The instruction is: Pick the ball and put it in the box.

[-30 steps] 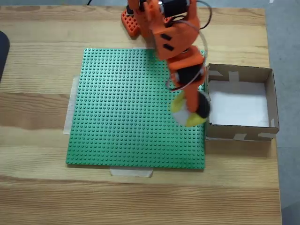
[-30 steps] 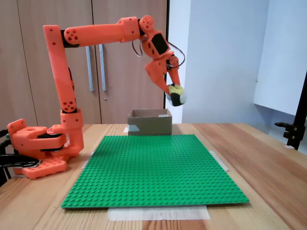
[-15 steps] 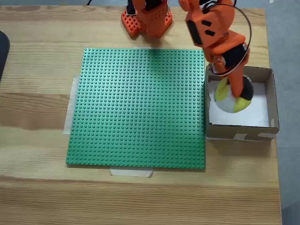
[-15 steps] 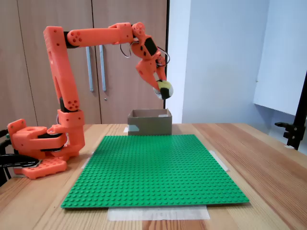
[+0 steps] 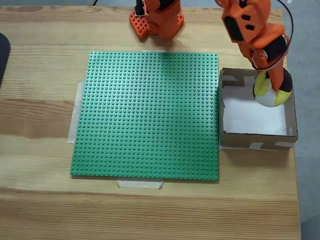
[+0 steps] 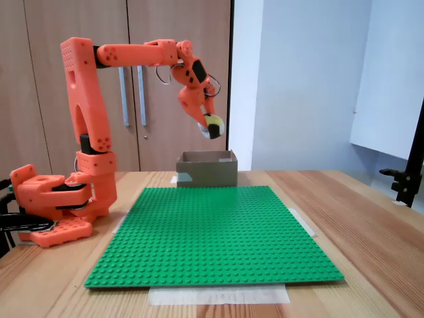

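The ball (image 5: 269,95), yellow, white and black, hangs in the air with my orange gripper (image 5: 272,92) shut on it. From above it sits over the far right part of the box (image 5: 255,140), a shallow brown cardboard box with a white bottom. In the side-on fixed view the ball (image 6: 212,125) is held by the gripper (image 6: 211,126) well above the box (image 6: 207,169), clear of its rim.
A green studded baseplate (image 5: 147,115) is taped to the wooden table (image 5: 40,190) left of the box. The arm's orange base (image 6: 53,205) stands at the table's back edge. The table's right edge runs just past the box.
The gripper carried the ball from above the baseplate's right edge across to over the box, then farther toward the box's far right corner. It stays shut on the ball.
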Tool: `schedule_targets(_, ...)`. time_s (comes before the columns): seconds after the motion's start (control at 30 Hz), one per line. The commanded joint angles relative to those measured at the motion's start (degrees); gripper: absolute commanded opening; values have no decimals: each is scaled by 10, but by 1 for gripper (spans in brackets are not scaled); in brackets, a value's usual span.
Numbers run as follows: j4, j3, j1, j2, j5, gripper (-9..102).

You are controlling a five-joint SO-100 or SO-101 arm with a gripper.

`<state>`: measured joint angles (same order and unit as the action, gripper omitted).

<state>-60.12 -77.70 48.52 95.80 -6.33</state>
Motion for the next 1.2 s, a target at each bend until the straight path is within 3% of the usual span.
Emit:
schedule_targets(0.0, -4, 38, 1, 4, -4, -1)
schedule_targets(0.87, 36, -76, -5, -1, 3, 0)
schedule_targets(1.17, 54, -88, -9, -1, 5, 12)
